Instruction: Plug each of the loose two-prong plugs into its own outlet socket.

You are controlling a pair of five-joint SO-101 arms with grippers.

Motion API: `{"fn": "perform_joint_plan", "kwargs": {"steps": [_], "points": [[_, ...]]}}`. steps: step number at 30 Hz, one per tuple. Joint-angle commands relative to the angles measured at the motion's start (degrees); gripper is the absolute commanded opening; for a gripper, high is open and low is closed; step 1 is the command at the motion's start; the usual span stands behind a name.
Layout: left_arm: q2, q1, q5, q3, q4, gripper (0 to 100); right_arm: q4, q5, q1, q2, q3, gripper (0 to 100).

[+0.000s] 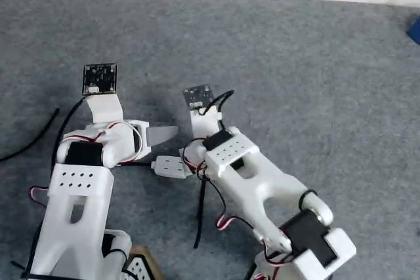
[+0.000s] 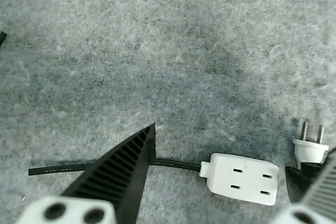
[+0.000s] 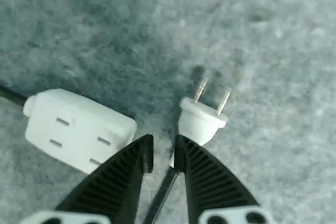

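Observation:
A white outlet block (image 1: 169, 166) (image 2: 241, 178) (image 3: 79, 129) with two pairs of slots lies on the grey carpet between the arms, on a black cord (image 2: 105, 166). Just beside it is a white two-prong plug (image 3: 202, 119) (image 2: 310, 148), prongs pointing away from the right gripper (image 3: 163, 142) (image 1: 195, 162). That gripper is shut on the plug's rear end, where its black cord leaves. The left gripper (image 2: 220, 148) hangs open over the outlet block, with one dark finger (image 2: 123, 169) above the cord.
A black cable (image 1: 33, 139) trails off the left side of the carpet, and another (image 1: 200, 214) runs under the right arm. A brown object (image 1: 147, 257) sits by the left arm's base. A blue item (image 1: 415, 29) is at the right edge.

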Motion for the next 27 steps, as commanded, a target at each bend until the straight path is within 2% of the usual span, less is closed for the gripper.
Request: {"fn": "perform_joint_plan", "kwargs": {"steps": [1,7,18,21,27], "points": [[-1.2,-0.4,0.3,-2.4,-0.8,46,0.3,-0.5,3.4,0.4,-1.5,8.0],[-1.2,-0.4,0.4,-2.4,-0.7,46,4.6,1.1,7.6,0.0,-1.3,8.0],[-1.2,-0.4,0.4,-0.4,-2.8,46,13.2,0.7,8.4,0.0,-1.9,8.0],[-1.2,-0.4,0.3,-0.3,-3.0,46,13.8,0.6,11.8,-0.1,-2.0,8.0],[-1.2,-0.3,0.4,-0.3,-3.0,46,11.8,-8.6,10.2,-1.5,-1.8,3.1]]}}
